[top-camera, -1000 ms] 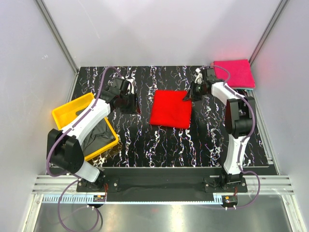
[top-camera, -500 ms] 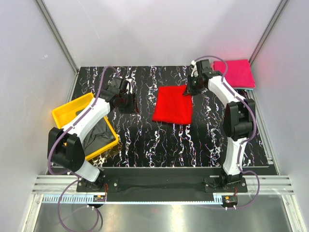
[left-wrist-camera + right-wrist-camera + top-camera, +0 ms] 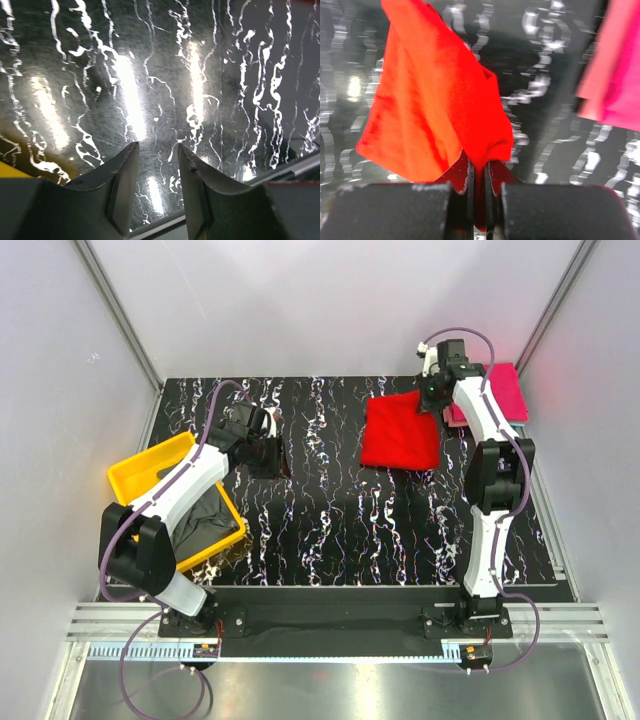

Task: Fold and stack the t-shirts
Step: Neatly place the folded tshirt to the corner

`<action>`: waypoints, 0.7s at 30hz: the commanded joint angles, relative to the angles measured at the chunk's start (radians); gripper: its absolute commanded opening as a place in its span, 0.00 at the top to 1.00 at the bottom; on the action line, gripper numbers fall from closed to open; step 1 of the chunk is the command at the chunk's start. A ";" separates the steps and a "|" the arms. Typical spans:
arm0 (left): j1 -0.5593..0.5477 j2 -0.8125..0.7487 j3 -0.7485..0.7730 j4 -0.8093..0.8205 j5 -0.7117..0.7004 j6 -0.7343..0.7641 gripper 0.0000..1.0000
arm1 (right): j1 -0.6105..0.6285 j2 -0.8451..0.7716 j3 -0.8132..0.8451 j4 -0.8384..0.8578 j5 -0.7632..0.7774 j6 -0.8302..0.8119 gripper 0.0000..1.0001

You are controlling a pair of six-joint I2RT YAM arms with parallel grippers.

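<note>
Pinching a bunched corner of the red t-shirt [image 3: 430, 110], the right jaws are clenched on it. The cloth spreads ahead and left of them over the worktop [image 3: 540, 60], with a magenta-pink t-shirt [image 3: 620, 75] off to their right. The left jaws stand parted, grasping nothing, above the worktop.

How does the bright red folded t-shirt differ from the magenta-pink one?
The bright red folded cloth t-shirt is pinched at one corner by the fingers of the right gripper; the magenta-pink folded t-shirt lies unheld. The red one sits left of the pink one. Both are folded cloth.
</note>
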 commanded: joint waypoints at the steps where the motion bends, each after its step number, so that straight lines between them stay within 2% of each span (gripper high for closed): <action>1: 0.002 -0.040 -0.017 0.055 0.086 0.008 0.58 | -0.043 0.023 0.076 -0.027 0.066 -0.122 1.00; 9: 0.002 -0.040 -0.030 0.069 0.146 0.002 0.57 | -0.120 0.052 0.156 -0.009 0.149 -0.260 1.00; 15: 0.002 -0.033 -0.033 0.072 0.167 0.002 0.57 | -0.140 0.089 0.330 -0.096 0.204 -0.324 1.00; 21: 0.002 -0.041 -0.043 0.085 0.207 -0.001 0.57 | -0.183 0.063 0.350 -0.058 0.244 -0.363 1.00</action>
